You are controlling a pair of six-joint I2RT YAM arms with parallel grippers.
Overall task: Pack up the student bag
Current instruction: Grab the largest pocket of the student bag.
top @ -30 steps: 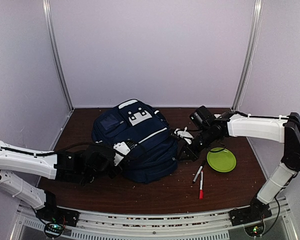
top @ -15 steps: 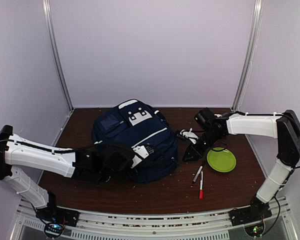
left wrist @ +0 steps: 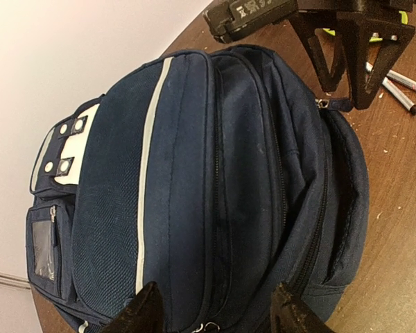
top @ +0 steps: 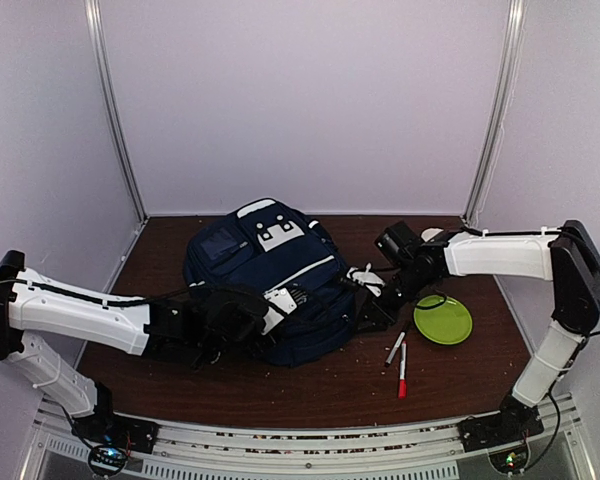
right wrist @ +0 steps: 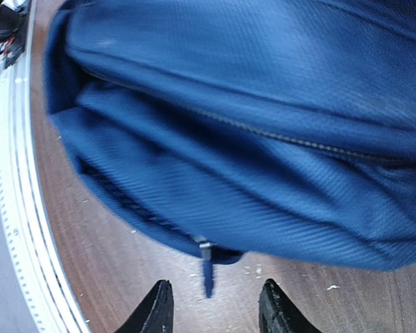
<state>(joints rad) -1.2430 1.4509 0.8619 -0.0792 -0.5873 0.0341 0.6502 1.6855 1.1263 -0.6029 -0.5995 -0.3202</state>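
Observation:
The student bag, navy with a white stripe and a white patch, lies in the middle of the table. My left gripper is open at the bag's near end. In the left wrist view its tips straddle the bag over a closed zipper line. My right gripper is at the bag's right side. In the right wrist view it stands open on either side of a hanging blue zipper pull, without touching it. The bag's fabric fills the upper part of that view.
A lime-green plate lies right of the bag. A grey pen and a red pen lie in front of the plate. Something small and white sits behind my right gripper. Crumbs dot the brown table.
My right gripper has gone from shut to open and shifted back toward the bag's side. The left arm slid right along the bag's near end, then held still.

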